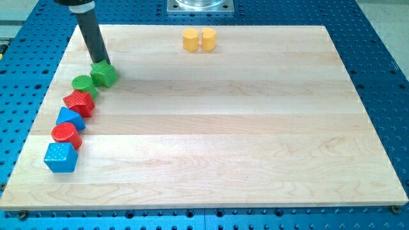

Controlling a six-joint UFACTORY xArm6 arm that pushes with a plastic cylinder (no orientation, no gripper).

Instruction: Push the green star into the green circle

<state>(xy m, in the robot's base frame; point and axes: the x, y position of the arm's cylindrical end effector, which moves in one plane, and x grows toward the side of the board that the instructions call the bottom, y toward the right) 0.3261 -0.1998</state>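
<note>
With no hand to open or close, my tip presses the green star-shaped block, already touching the green round block; a short, gentle nudge down-left should suffice.

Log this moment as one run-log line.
tip at green star's top edge | star touching green circle | rest untouched
</note>
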